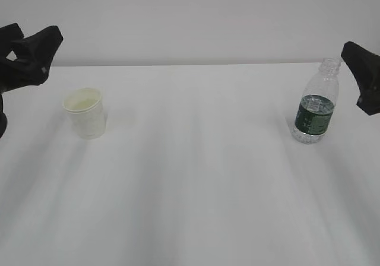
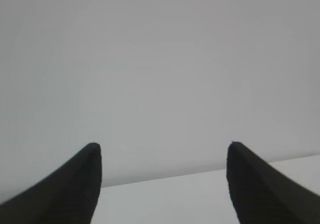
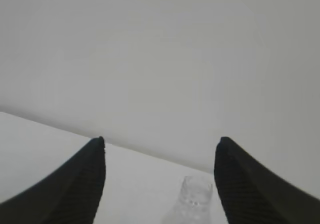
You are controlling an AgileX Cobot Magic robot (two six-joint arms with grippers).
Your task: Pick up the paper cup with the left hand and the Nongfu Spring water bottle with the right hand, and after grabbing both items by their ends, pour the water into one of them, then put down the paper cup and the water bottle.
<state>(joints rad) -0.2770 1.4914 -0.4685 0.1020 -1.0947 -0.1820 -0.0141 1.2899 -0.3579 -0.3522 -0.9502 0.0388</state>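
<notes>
Both claws stand released and hold nothing. On the left edge of the exterior view, the left hand [image 1: 27,55] hangs above and to the left of the paper cup [image 1: 86,113], not touching it. Its wrist view shows two black fingertips [image 2: 85,184] wide apart, with only blank wall and a strip of table [image 2: 165,204] between them; the cup is out of that frame, so the claw seems aimed too high to grip yet.

On the right edge, the right hand [image 1: 362,76] sits just beside the neck of the Nongfu Spring water bottle [image 1: 316,103], close but apart. Its wrist view shows the bottle's capless mouth [image 3: 196,191] low between the spread fingertips [image 3: 90,184], so this claw looks lined up above the bottle's top end.

Cup and bottle stand upright, well apart on the white table, each on the side of the arm meant to take it. Water [image 1: 314,108] fills the bottle to around the top of the green label. The cup's cream inside looks empty. Neither item is lifted, so pouring lies ahead.
</notes>
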